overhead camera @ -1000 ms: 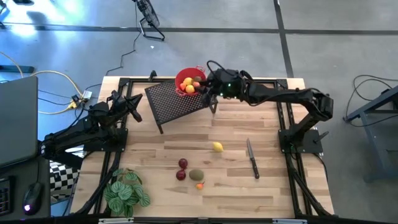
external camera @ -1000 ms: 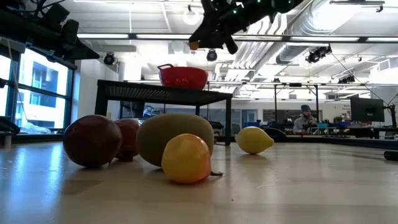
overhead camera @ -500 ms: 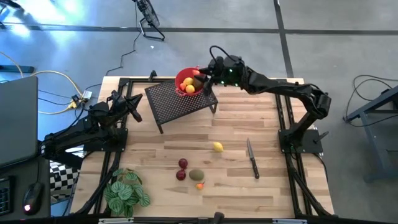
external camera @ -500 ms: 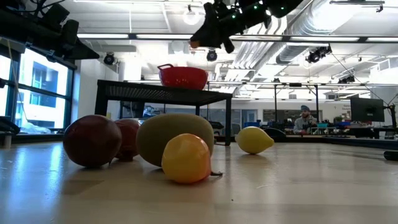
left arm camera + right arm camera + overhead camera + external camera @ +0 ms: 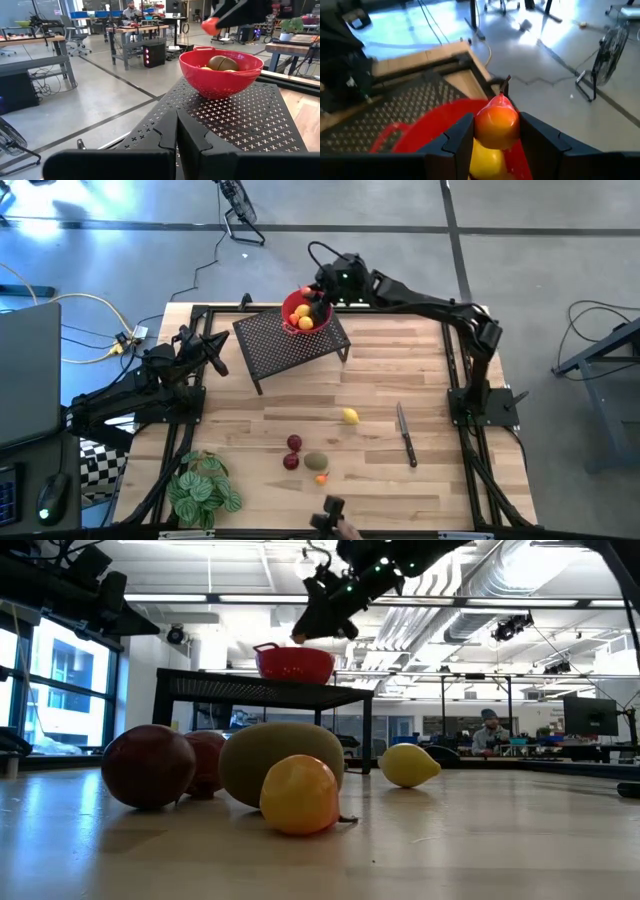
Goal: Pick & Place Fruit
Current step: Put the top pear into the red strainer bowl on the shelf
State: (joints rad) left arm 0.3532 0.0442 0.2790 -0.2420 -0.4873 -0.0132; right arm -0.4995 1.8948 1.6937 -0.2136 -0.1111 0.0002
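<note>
**Holding a small orange fruit above the red bowl**

I am reaching my right gripper (image 5: 496, 134) across the far edge of the table, and its fingers are clamping a small orange-red fruit (image 5: 496, 121) with a short stem. In my right wrist view the fruit is sitting between my two dark fingers, directly over the red bowl (image 5: 427, 131), with a yellow fruit (image 5: 487, 159) showing just beneath it inside the bowl. From above, my right gripper (image 5: 322, 293) is hanging at the bowl's (image 5: 291, 304) far right rim, and the bowl is standing on the black perforated stand (image 5: 285, 345) at the back of the table (image 5: 400, 380).

My left gripper (image 5: 176, 131) is waiting at the left side of the table, its fingers pressed together with nothing between them. Through its camera I am seeing the bowl (image 5: 220, 75) on the stand (image 5: 235, 120) with a brown fruit (image 5: 223, 63) lying inside.

The remaining fruit is lying on the near half of the table: a lemon-like yellow piece (image 5: 350, 417) near the middle, and closer to the front two dark red balls (image 5: 294, 443) (image 5: 290, 462), an olive-green oval (image 5: 316, 462) just beside them and a tiny orange one (image 5: 320, 478) next to that. A knife (image 5: 405, 435) is lying to the right of the yellow piece, well apart from it. A green leafy plant (image 5: 203, 490) is sitting at the near left corner.
</note>
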